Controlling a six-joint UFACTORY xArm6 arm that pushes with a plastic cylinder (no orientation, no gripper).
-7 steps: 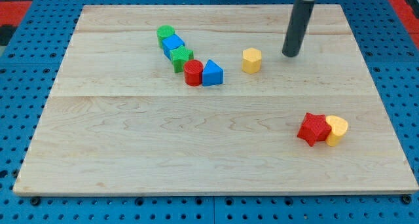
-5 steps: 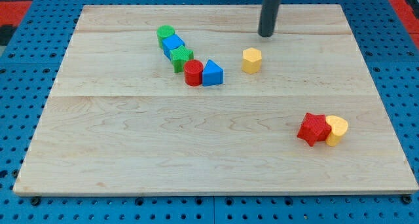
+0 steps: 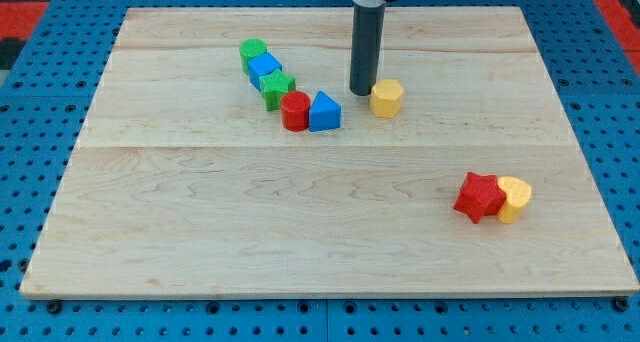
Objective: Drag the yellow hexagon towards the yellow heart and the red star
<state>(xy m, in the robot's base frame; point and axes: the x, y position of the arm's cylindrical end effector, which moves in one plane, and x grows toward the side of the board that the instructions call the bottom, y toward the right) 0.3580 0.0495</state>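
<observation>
The yellow hexagon (image 3: 386,98) lies on the wooden board right of the view's centre, in the upper half. My tip (image 3: 361,90) rests on the board at the hexagon's upper left side, touching or nearly touching it. The red star (image 3: 479,197) and the yellow heart (image 3: 514,197) lie side by side, touching, at the view's lower right, well away from the hexagon.
A chain of blocks runs diagonally left of my tip: a green cylinder (image 3: 252,51), a blue block (image 3: 265,68), a green block (image 3: 278,86), a red cylinder (image 3: 295,112) and a blue triangle (image 3: 324,111). The board (image 3: 200,232) sits on a blue pegboard.
My tip has moved from the right of the hexagon, round above it, down to its upper left side. The hexagon has shifted very slightly to the right. Other blocks have not moved.
</observation>
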